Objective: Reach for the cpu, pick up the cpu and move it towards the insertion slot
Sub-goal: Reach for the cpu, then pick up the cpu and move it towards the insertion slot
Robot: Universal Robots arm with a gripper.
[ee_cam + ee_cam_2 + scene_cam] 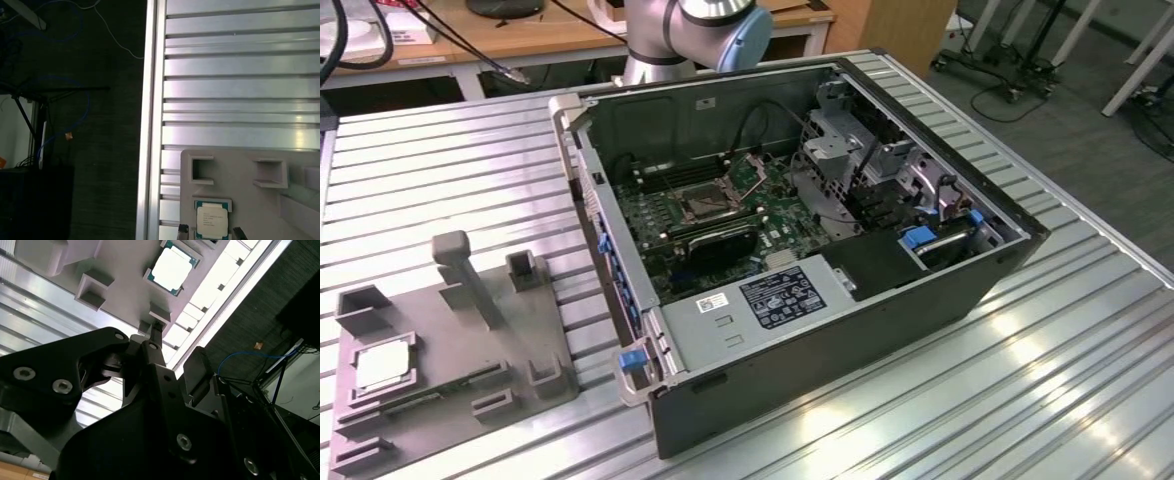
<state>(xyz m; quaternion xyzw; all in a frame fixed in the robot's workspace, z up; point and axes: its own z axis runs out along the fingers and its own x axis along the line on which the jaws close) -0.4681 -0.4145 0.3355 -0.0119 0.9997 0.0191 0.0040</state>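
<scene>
The cpu (380,368), a pale silvery square chip, lies flat in a recess of the grey fixture plate (447,405) at the exterior view's left. Both wrist views show the cpu (172,267) (212,221) below the camera, some way off. My gripper (211,231) is open, and one dark fingertip stands on each side of the chip in the first wrist view, apart from it. The black gripper (176,342) body shows in the second wrist view, holding nothing. The insertion slot (700,205), a dark square in a silvery bracket, sits on the motherboard inside the open computer case.
The open computer case (961,290) stands mid-table with tall walls and drive cages. Grey posts (460,270) and blocks rise from the fixture plate. The slatted aluminium table (240,90) ends at an edge close to the fixture, with dark floor (100,125) beyond. The arm's base (687,30) is behind the case.
</scene>
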